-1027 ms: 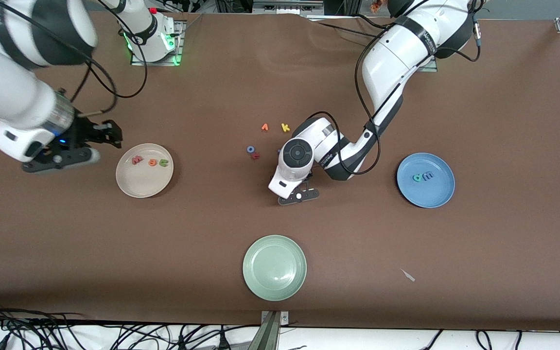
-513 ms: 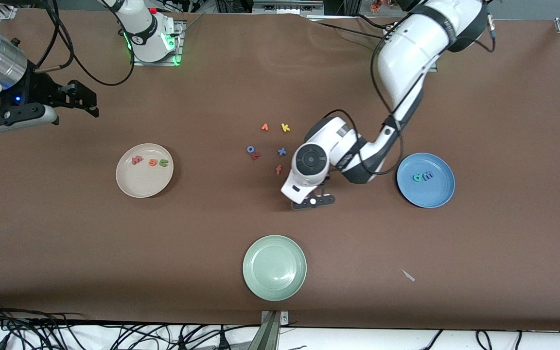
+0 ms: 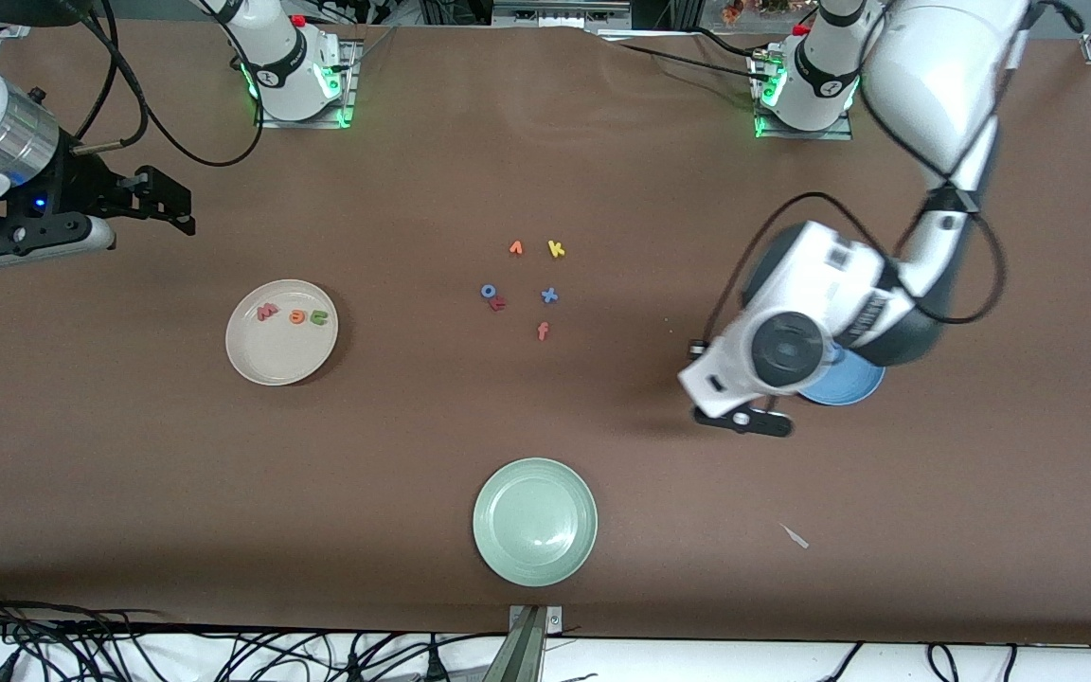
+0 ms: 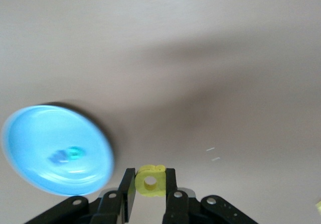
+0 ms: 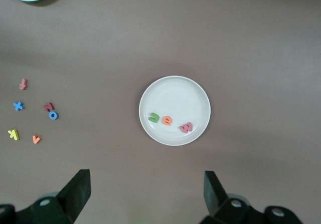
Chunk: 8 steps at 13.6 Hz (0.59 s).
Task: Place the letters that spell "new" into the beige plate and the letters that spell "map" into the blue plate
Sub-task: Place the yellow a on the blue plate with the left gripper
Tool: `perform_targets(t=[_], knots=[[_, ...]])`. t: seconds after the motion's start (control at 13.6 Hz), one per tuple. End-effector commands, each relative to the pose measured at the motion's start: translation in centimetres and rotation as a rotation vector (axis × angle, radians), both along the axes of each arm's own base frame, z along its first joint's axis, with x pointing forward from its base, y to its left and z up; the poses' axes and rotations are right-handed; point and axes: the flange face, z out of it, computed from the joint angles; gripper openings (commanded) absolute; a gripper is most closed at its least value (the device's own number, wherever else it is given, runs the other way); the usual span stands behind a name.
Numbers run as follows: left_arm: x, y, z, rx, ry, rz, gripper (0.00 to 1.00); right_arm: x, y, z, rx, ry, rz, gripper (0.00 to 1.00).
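The beige plate [image 3: 281,360] holds the salmon-pink w [image 3: 267,311], orange e [image 3: 296,316] and green n [image 3: 318,317]; the right wrist view shows the same plate [image 5: 174,86] and letters. My right gripper [image 3: 176,201] hangs open and empty over bare table toward the right arm's end. The left arm's wrist covers most of the blue plate [image 3: 856,388]. In the left wrist view the blue plate [image 4: 30,133] holds the blue m [image 4: 59,157] and teal p [image 4: 75,152]. My left gripper [image 4: 150,176] is shut on the yellow a [image 4: 150,181], over bare table just beside that plate.
Loose letters lie mid-table: orange v [image 3: 515,248], yellow k [image 3: 556,248], blue o [image 3: 488,291], a red letter [image 3: 498,303], blue x [image 3: 549,296], orange f [image 3: 543,331]. A pale green plate [image 3: 535,521] sits near the front edge. A small white scrap [image 3: 795,536] lies nearby.
The left arm has swung from the loose letters toward the blue plate, carrying the yellow a. The right gripper pulled away from the beige plate, opened wide and now holds still.
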Motion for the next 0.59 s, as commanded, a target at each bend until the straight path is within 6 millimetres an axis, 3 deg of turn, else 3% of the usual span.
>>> perform_targets(t=[0.0,0.22,0.29,0.51], knots=[[-1.2,7.9,-0.4,-0.005,0.079,-0.083,0.17,0.4,0.0,2.5,-0.004,-0.046,-0.016,1.00],[-4.4,10.9,-3.3,-0.002,0.123,-0.109,0.18,0.4,-0.3,2.5,-0.053,-0.049,-0.014,1.00],[-5.1,12.8,-4.9,-0.012,0.111,-0.091,0.18,0.4,-0.5,2.3,-0.053,-0.042,-0.017,1.00],[-7.6,13.4,-10.2,-0.066,0.039,-0.101,0.22,0.5,-1.4,2.1,-0.050,-0.037,-0.031,1.00]])
